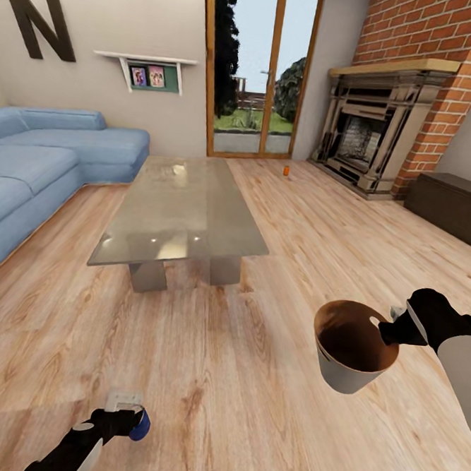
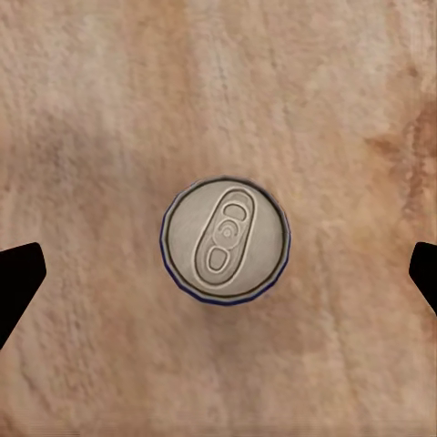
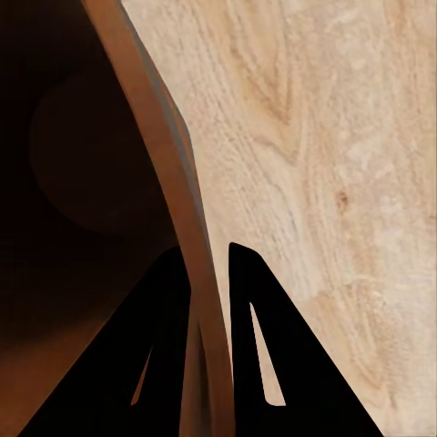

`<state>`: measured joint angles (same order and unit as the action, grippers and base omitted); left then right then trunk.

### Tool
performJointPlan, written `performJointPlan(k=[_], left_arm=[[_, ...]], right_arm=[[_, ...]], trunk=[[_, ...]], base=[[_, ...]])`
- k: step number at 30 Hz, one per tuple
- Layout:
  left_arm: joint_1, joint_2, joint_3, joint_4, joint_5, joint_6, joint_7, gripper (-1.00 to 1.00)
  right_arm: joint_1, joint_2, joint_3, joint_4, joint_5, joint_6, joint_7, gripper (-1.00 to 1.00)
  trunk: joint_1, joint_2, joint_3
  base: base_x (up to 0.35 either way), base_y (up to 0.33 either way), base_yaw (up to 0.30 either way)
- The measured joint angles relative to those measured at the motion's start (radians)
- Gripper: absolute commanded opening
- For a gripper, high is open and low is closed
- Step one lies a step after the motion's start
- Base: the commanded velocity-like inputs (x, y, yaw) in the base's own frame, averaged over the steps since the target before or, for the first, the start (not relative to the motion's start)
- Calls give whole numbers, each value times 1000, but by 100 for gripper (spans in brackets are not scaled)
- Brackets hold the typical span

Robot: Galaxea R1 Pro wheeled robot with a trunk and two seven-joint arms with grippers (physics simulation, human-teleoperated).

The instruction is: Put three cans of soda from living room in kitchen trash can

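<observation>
A living room is shown in the head view: a blue sofa (image 1: pixel 50 157) at left, a grey glass-topped low bench (image 1: pixel 180 213) at centre, a red brick fireplace (image 1: pixel 393 120) at upper right and wood-framed glass doors (image 1: pixel 259 67) at top centre.

The pale grey tapered bucket with a brown interior (image 1: pixel 350 347), the trash can of the task, is held above the wooden plank floor (image 1: pixel 252 378) at lower right of the head view. It is carried by the right pincer (image 1: pixel 389 335), which is closed on its rim: in the right wrist view one finger (image 3: pixel 137 364) is seen inside the wall (image 3: pixel 187 273) and the other outside. The bucket is kept upright with its mouth open upward, presumably so that cans can be dropped in.

A dark blue drink can with a silvery top (image 2: pixel 225 238) stands upright on the floor and is seen end-on in the left wrist view, centred between the spread fingertips (image 2: pixel 18 278) of the left pincer (image 1: pixel 136 420). That pincer is open and apart from the can; the alignment suggests that a grasp from above is being prepared.

A small orange drink can (image 1: pixel 286 171) stands on the floor near the glass doors, well apart from the robot. No can can be made out inside the shadowed bucket.
</observation>
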<state>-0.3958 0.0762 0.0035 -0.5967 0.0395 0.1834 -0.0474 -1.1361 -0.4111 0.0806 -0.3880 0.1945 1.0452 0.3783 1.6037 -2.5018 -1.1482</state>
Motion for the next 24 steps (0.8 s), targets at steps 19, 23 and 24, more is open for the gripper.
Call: performJointPlan(k=[19,23,24], left_arm=[[0,-2,-3,-1,1,-7,0,100],[0,-4,-7,0,-4,-6,0,100],[0,-4,-8,1,-5,-5,0,100]], right_arm=[[-54,1,1,0,6,-1,-1,-100],[-55,1,-1,0,-11,2,1,-100],[-55,0,-1,0,-11,2,1,-100]], trunk=[[0,0,-30],[0,0,-36],[0,0,-38]], base=[[97,54,0],[93,-94,0],[153,-180,0]])
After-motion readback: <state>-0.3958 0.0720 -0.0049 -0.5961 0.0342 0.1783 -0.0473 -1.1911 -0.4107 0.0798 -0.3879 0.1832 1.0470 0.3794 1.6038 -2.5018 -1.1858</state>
